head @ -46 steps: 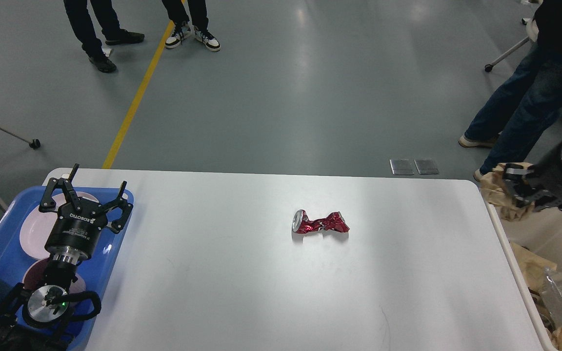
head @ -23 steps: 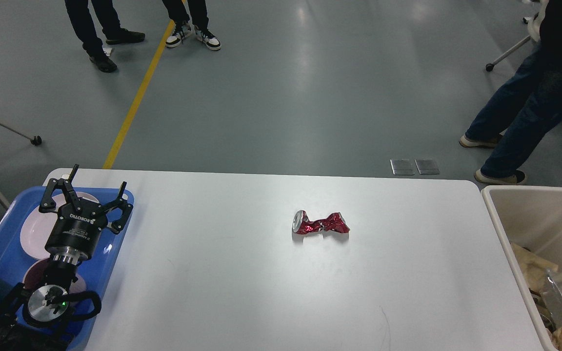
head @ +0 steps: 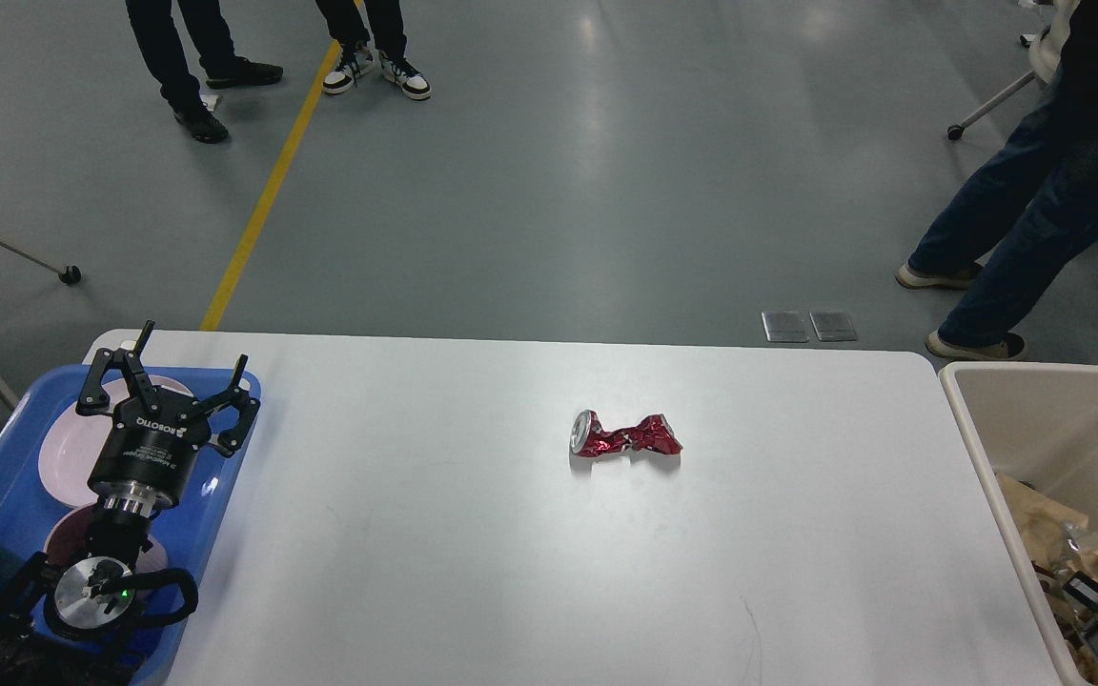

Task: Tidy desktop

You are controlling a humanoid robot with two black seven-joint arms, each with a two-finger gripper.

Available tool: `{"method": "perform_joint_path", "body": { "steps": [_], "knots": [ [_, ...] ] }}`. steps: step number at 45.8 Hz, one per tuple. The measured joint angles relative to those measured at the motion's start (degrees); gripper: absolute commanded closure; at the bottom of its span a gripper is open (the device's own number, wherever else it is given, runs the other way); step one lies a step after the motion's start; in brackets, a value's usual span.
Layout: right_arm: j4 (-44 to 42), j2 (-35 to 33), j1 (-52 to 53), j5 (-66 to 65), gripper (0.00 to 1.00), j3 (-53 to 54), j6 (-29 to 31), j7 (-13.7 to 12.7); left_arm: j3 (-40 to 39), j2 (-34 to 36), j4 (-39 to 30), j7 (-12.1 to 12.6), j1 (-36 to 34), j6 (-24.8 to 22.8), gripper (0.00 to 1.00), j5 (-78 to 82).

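Left pincer (head: 168,381) spread wide, unmoved above blue tray (head: 225,476) at worktop (head: 530,553) left end, right pincer (head: 1097,624) newly back in view low inside beige bin (head: 973,429), state unclear, crushed red can (head: 625,435) mid-worktop, well apart from both.

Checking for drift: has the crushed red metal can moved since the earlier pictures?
No. The crushed red metal can lies at the same spot on the white desktop.
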Motion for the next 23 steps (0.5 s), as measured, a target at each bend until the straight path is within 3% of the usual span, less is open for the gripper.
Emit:
{"method": "perform_joint_path", "body": {
  "steps": [7, 9, 13, 14, 23],
  "knots": [
    [-0.2, 0.4, -0.8, 0.0, 1.00, 0.1, -0.5, -0.2, 0.0, 0.0, 0.0, 0.0, 0.0, 0.0, 0.04, 0.0],
    [-0.2, 0.4, -0.8, 0.0, 0.79, 0.1, -0.6, -0.2, 0.0, 0.0, 0.0, 0.0, 0.0, 0.0, 0.04, 0.0],
    [-0.2, 0.4, -1.0, 0.0, 0.14, 0.1, -0.9, -0.2, 0.0, 0.0, 0.0, 0.0, 0.0, 0.0, 0.04, 0.0],
    [-0.2, 0.3, -1.0, 0.0, 0.01, 0.0, -1.1, -0.2, 0.0, 0.0, 0.0, 0.0, 0.0, 0.0, 0.04, 0.0],
    [-0.1, 0.1, -1.2, 0.0, 0.00, -0.2, -6.1, 0.1, 0.0, 0.0, 0.0, 0.0, 0.0, 0.0, 0.04, 0.0]
  ]
}}
